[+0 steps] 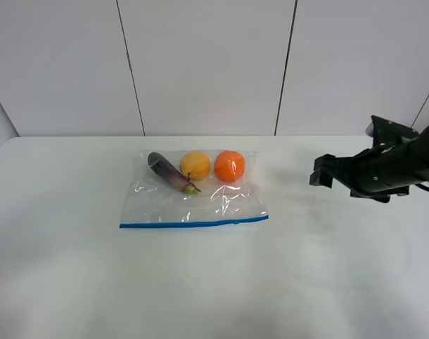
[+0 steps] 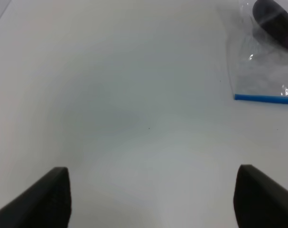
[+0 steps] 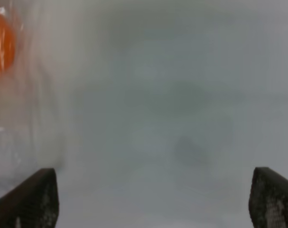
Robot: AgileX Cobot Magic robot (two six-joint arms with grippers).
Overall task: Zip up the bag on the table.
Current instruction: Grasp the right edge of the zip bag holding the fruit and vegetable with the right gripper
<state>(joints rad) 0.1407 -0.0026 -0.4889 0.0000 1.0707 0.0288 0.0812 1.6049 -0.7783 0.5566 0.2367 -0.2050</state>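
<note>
The clear bag (image 1: 193,192) lies flat on the white table (image 1: 214,289), its blue zipper strip (image 1: 193,223) along the near edge. Inside at the far side are an eggplant (image 1: 169,172), a yellow fruit (image 1: 195,165) and an orange (image 1: 230,166). My right gripper (image 1: 320,172) hovers to the right of the bag, apart from it, open and empty (image 3: 153,202). Its blurred wrist view catches the orange (image 3: 0,43). The left arm is outside the high view. My left gripper (image 2: 153,199) is open and empty over bare table, with the bag's corner (image 2: 262,71) and strip end (image 2: 264,99) ahead.
A white panelled wall (image 1: 207,63) rises behind the table's far edge. Bare tabletop surrounds the bag on every side.
</note>
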